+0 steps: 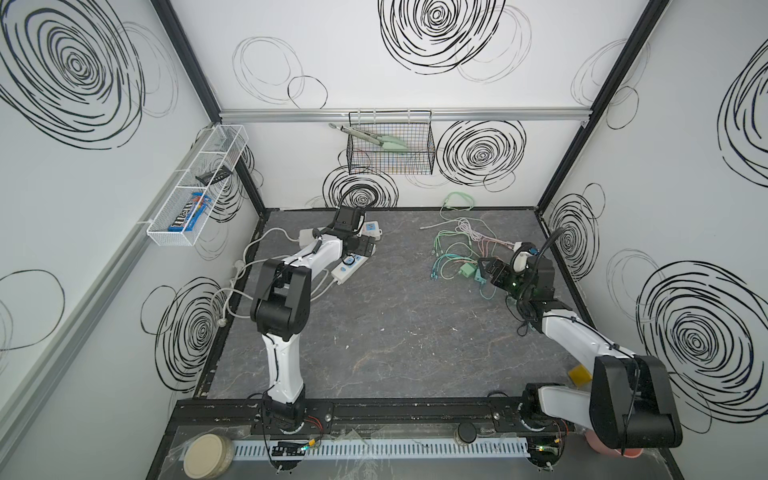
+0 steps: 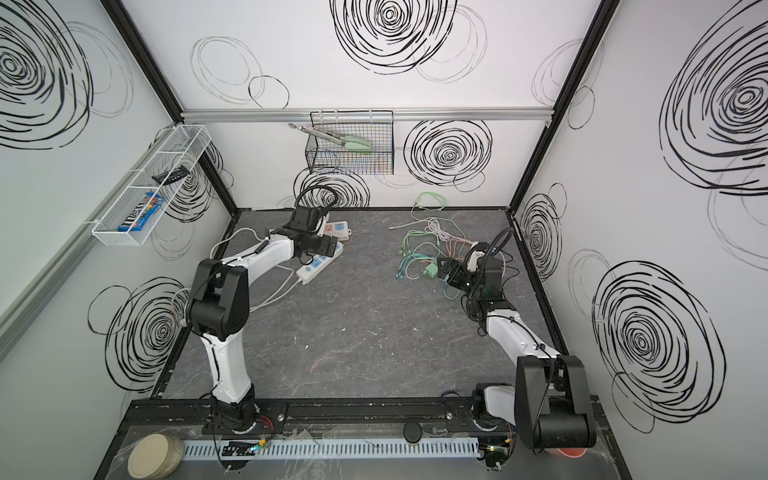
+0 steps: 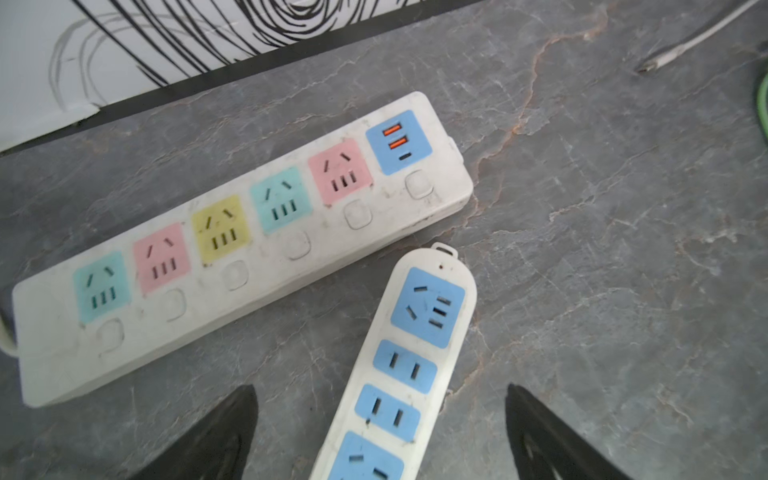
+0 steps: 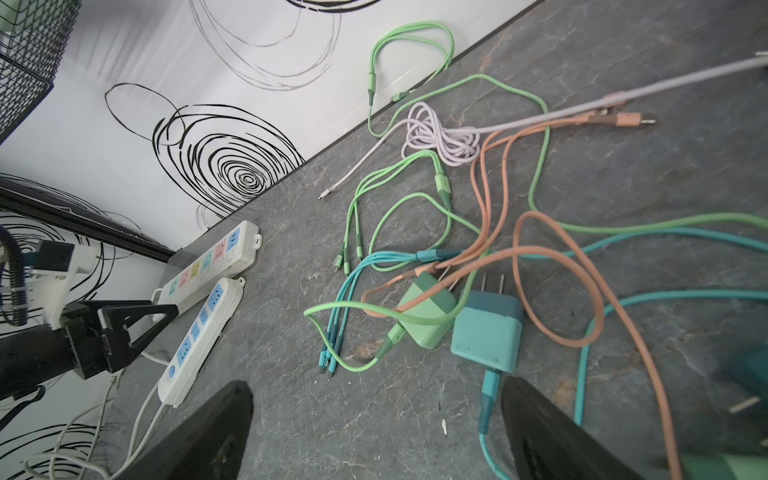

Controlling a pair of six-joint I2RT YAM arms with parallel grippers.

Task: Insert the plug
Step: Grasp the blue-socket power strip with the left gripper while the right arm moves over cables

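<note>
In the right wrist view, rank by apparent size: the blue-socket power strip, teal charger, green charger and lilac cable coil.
1. blue-socket power strip
2. teal charger, nearer the camera
3. green charger and lilac cable coil, about alike

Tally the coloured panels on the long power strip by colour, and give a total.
On the long power strip:
teal panels: 2
pink panels: 2
yellow panel: 1
blue USB panel: 1
Total: 6
</note>
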